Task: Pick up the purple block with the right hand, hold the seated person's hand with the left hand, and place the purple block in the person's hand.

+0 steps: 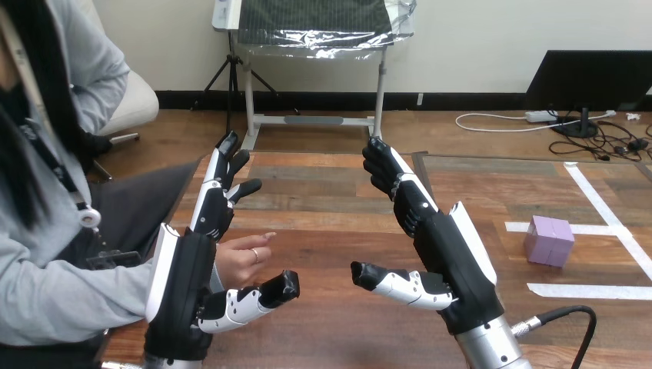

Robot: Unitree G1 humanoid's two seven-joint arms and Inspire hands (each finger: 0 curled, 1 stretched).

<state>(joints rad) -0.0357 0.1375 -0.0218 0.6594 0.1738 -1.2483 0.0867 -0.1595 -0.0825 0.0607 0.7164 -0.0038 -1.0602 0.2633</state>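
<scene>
Nearest the lens at lower left, the robot's left hand is standing open, fingers straight, the person's hand lying just beside its palm, ungripped. At centre the right hand is hovering open and empty. The purple block is sitting on the table at right, well apart; I'd be reaching the right hand over it and closing across opposite faces. Counting: 2 robot hands, 1 person's hand, 1 purple block.
</scene>
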